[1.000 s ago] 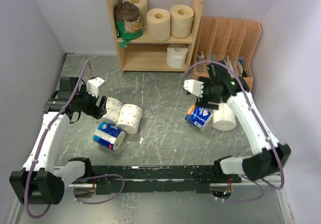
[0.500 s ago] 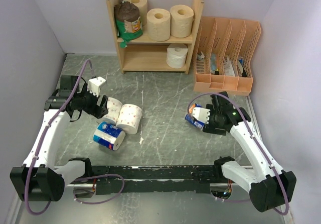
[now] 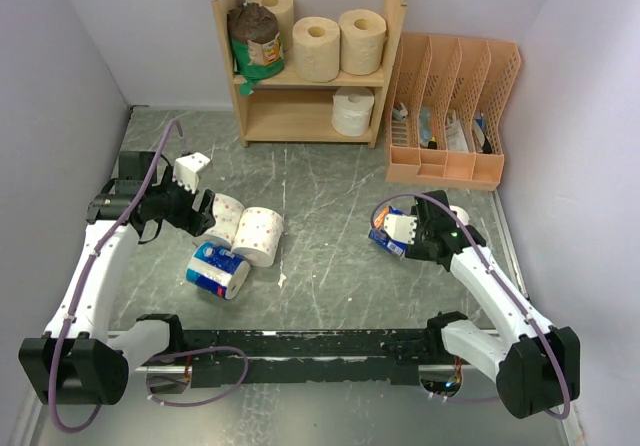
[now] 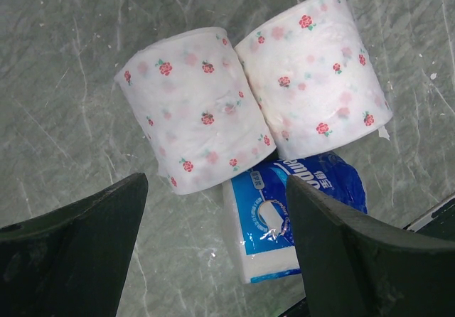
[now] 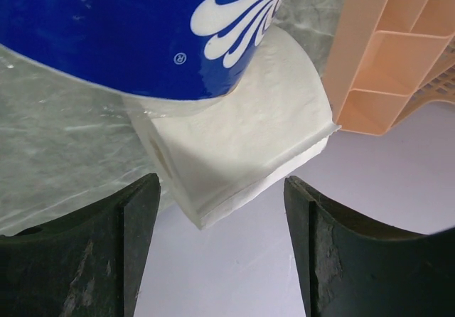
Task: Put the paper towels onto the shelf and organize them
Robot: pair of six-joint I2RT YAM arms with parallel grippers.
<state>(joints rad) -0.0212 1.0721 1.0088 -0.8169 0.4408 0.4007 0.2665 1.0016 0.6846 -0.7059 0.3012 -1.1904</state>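
The wooden shelf [image 3: 310,81] stands at the back. Its upper tier holds three tan rolls [image 3: 317,48] and a green-and-brown wrapped roll [image 3: 257,38]; its lower tier holds a white roll [image 3: 352,111]. Two rose-dotted white rolls [image 3: 245,228] [image 4: 195,107] lie on the table, with a blue-wrapped roll [image 3: 217,269] [image 4: 306,196] beside them. My left gripper [image 3: 200,211] [image 4: 217,185] is open and empty just short of them. My right gripper [image 3: 440,231] [image 5: 220,185] is open, low over a second blue-wrapped roll [image 3: 385,234] [image 5: 128,25] and a plain white roll [image 3: 460,213] [image 5: 234,139]. That white roll lies just ahead of the jaws.
A peach-orange slotted file organizer [image 3: 450,106] [image 5: 405,54] stands right of the shelf, close behind the right gripper. Walls close in at the left, the back and the right. The arm bases and a black rail [image 3: 320,351] run along the near edge.
My right arm has swung down from in front of the organizer to the blue and white rolls at the right, and now covers most of the white one. The left arm has not moved.
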